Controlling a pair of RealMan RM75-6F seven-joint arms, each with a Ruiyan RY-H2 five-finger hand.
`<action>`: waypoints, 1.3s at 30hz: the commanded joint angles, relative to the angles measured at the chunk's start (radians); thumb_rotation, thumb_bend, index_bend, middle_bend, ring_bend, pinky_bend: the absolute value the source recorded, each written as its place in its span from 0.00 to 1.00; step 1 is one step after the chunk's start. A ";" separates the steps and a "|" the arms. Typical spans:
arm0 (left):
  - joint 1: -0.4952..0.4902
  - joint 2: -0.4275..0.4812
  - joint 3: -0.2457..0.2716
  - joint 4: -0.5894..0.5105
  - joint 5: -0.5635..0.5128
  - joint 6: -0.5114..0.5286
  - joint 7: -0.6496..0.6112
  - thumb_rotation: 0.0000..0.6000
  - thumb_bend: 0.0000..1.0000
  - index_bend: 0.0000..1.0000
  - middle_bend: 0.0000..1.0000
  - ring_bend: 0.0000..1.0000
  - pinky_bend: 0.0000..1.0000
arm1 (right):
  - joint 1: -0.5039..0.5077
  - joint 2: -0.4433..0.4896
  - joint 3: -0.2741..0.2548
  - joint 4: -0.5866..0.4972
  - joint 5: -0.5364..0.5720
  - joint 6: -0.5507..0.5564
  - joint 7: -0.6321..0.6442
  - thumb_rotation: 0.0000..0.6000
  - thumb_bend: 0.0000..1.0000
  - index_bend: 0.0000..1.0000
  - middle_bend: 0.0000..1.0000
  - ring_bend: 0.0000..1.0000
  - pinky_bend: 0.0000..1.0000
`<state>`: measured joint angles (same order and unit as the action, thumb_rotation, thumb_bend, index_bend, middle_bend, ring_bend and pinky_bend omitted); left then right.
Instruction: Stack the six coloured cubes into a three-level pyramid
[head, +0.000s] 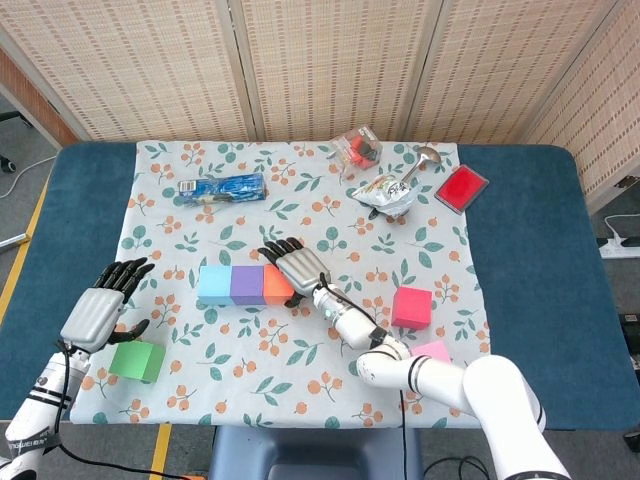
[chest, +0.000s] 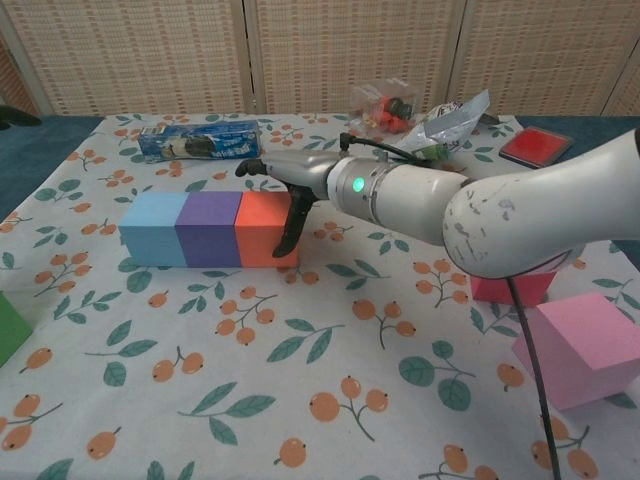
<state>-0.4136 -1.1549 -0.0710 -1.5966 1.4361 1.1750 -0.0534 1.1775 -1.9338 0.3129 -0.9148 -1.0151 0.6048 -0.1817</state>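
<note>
Nearest the robot, the pink cube (chest: 586, 347) is sitting at the right front edge of the floral tablecloth (head: 250, 340), with the red cube (head: 411, 307) just behind it. At the left front, the green cube (head: 137, 361) is lying just below the left hand (head: 102, 308), which is hovering above the cloth with its fingers spread and holding nothing.

In the middle of the cloth, the light blue cube (chest: 152, 229), the purple cube (chest: 209, 229) and the orange cube (chest: 267, 229) are standing in a row, side faces touching. The right hand (head: 296, 268) is reaching over the right end of this row: its fingers are extended and apart, and its thumb (chest: 290, 222) is pointing down in front of the orange cube, near its right edge. Nothing is being gripped.

Farther back, a blue snack packet (head: 222, 188) is lying at the left; its printing is too small to read. At the back right are lying a crumpled foil wrapper (head: 384, 192), a clear bag of small items (head: 358, 148), a spoon (head: 421, 161) and a flat red box (head: 461, 188), the box resting partly on the cloth and partly on the blue table (head: 530, 250).
</note>
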 joint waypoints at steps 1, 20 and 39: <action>-0.001 0.001 0.000 -0.003 0.002 0.001 0.003 1.00 0.33 0.07 0.02 0.00 0.05 | -0.023 0.041 -0.007 -0.061 -0.010 0.019 0.000 1.00 0.00 0.00 0.00 0.00 0.00; 0.002 0.009 -0.001 -0.032 -0.001 0.008 0.038 1.00 0.33 0.07 0.02 0.00 0.05 | -0.071 0.196 -0.034 -0.210 0.063 0.047 -0.073 1.00 0.00 0.00 0.00 0.00 0.00; 0.006 0.017 0.004 -0.025 -0.013 -0.003 0.036 1.00 0.33 0.07 0.02 0.00 0.05 | 0.017 0.031 0.012 0.053 -0.004 -0.014 0.060 1.00 0.00 0.00 0.00 0.00 0.00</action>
<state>-0.4077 -1.1380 -0.0672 -1.6221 1.4228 1.1720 -0.0174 1.1923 -1.9003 0.3235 -0.8645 -1.0169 0.5925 -0.1238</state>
